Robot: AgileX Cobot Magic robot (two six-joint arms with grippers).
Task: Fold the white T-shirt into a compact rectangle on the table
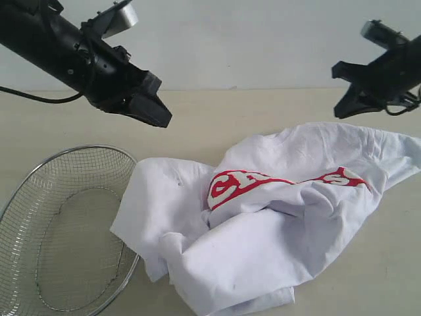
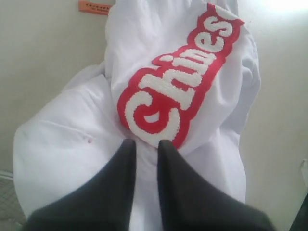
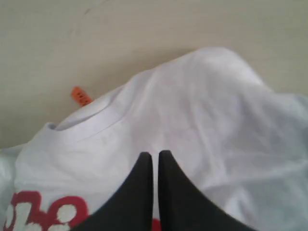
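So the white T-shirt (image 1: 276,224) is just a crumpled heap on the worktop (image 1: 217,112), filling the middle and lower right of the exterior frame. It's nowhere near a rectangle. Its left edge lies against the rim of a round wire basket (image 1: 39,197) in the lower left corner.

The left pincer (image 1: 163,120) hangs in the upper left of the frame, up in the air above and to the left of the heap, clear of the cloth. In its wrist view the two black fingers (image 2: 120,183) are pretty much clenched, with only a narrow slit between them and nothing in it. The shirt lies beneath them and the red banner (image 2: 183,86) sits right past the tips.

The right pincer (image 1: 341,112) is in the upper right, also off the fabric, in the air just above the shirt's right part. It's clenched too, fingers almost touching and gripping nothing. Its wrist view looks down at plain white cloth and the ribbed collar (image 3: 91,122).

Writing: the left wrist view shows chunky white letters on the red banner that read "Chines", and then the fabric folds away and cuts off the rest. From the exterior view I only catch the start of it and an "s" at the far end, because a fold covers the middle. A small orange neck tag (image 2: 94,6) pokes out by the collar; it has some print, but it's too small to read.
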